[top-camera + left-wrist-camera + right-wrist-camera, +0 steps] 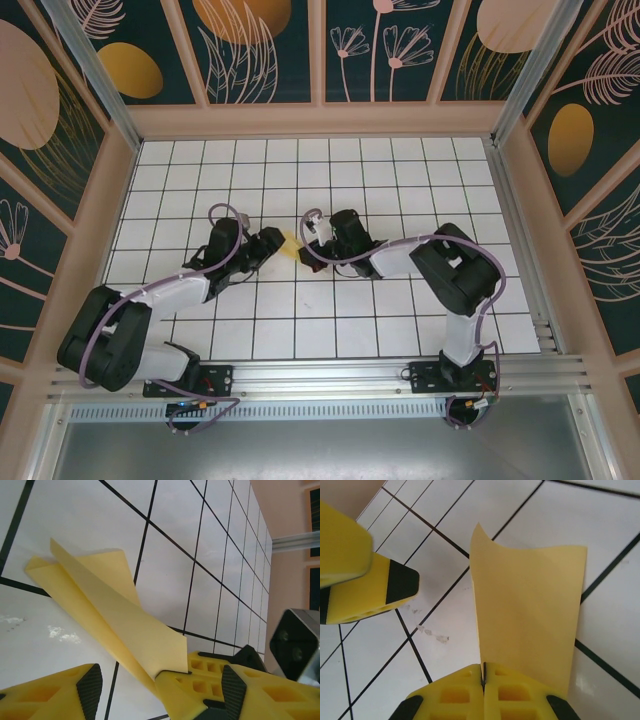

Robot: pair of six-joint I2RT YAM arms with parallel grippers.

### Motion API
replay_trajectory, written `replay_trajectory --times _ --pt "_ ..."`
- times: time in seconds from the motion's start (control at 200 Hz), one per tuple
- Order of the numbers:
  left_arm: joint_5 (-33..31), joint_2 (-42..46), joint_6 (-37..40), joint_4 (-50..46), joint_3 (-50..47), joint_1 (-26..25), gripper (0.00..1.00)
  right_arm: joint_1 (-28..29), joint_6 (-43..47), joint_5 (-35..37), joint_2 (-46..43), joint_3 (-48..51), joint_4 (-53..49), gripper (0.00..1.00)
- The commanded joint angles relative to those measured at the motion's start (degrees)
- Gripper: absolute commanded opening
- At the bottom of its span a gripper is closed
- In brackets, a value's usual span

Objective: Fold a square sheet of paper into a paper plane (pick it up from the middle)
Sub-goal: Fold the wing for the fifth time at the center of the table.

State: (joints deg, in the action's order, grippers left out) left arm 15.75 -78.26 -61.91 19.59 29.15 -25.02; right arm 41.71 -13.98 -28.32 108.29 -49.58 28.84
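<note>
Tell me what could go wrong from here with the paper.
The right gripper pinches the paper only at one narrow end, so it may pivot or slip. Its flaps stand loose, so creases may spring open. The open left gripper is close and could crumple a flap on closing.

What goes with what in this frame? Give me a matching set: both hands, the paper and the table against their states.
Things:
1. left hand
2. right hand
3. paper
4. table

States:
A. white tiles with black grid lines
B. shut, pinching the paper's edge
C. open, fingers apart beside the paper
D. pale yellow, folded into a creased wedge

Pairs: 1-C, 2-B, 3-D, 4-A
</note>
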Motion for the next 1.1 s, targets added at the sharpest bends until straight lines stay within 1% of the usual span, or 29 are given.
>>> replay_trajectory --times 0.0,0.13,0.505,0.685,0.836,1.096 --pt "2.0 -1.2 2.3 4.3 -0.6 0.3 0.65 -1.3 -6.1 -6.6 1.6 -0.6 1.3 0.0" --pt "3.3 -2.4 2.8 6.3 -0.9 0.3 0.62 -2.1 -10.4 -10.2 2.6 -0.2 3.7 0.0" --pt "6.2 -5.9 2.5 12.8 -2.3 0.3 0.55 -2.7 -20.6 -16.3 6.0 -0.5 8.8 0.0" --pt "7.8 -7.6 2.3 15.0 -2.2 0.2 0.52 -3.2 -23.9 -17.1 7.1 -0.3 10.3 0.0" --pt "8.3 -9.2 2.5 16.1 -2.2 0.1 0.49 -3.9 -25.5 -16.5 8.0 -0.2 10.1 0.0" --pt "9.3 -12.0 2.6 18.0 -2.1 -0.1 0.46 -4.4 -25.4 -15.6 9.4 -1.0 7.0 0.0"
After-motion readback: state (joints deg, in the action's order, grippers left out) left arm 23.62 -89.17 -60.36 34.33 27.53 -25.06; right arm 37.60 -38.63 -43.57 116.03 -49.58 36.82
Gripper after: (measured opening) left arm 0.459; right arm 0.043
